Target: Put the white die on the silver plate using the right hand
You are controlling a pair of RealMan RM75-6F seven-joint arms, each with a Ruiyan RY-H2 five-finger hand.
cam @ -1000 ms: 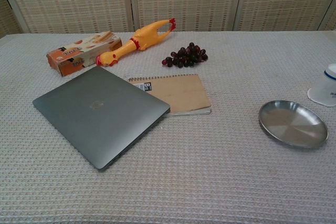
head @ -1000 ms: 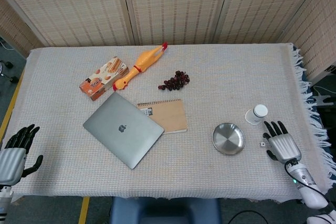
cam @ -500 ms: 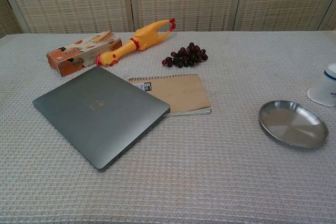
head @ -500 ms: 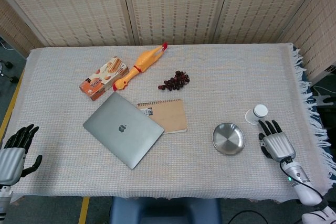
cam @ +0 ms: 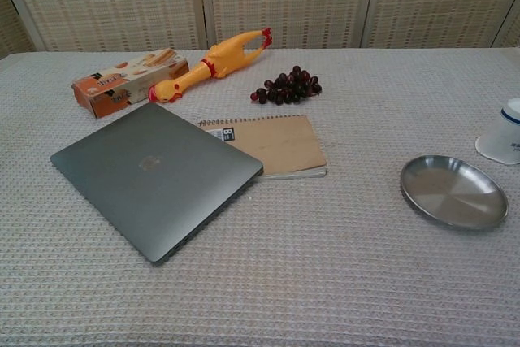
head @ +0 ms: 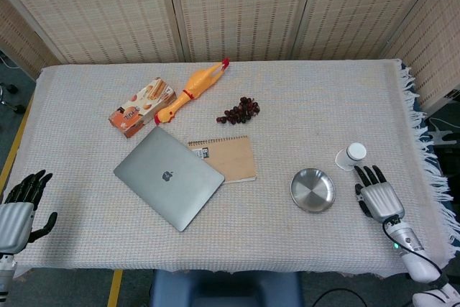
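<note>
The silver plate [head: 313,190] lies bare on the cloth at the right front; the chest view shows it [cam: 453,193] too. Just right of it, my right hand [head: 377,197] lies palm down on the cloth with its fingers straight and apart, pointing away from me. A bit of the white die shows in the head view, between the right thumb and forefinger; the hand covers the rest of it. My left hand [head: 18,210] hangs off the table's front left corner, fingers apart, holding nothing. Neither hand appears in the chest view.
A white cup [head: 351,155] stands just beyond the right hand's fingertips. A closed grey laptop [head: 169,177], a brown notebook [head: 226,157], dark grapes [head: 239,110], a rubber chicken [head: 192,91] and a snack box [head: 141,106] fill the left and middle. The fringed table edge [head: 424,170] is close on the right.
The right hand has slid a little left toward the plate and now partly covers the die, which showed beside its thumb one second ago. The left hand has not moved.
</note>
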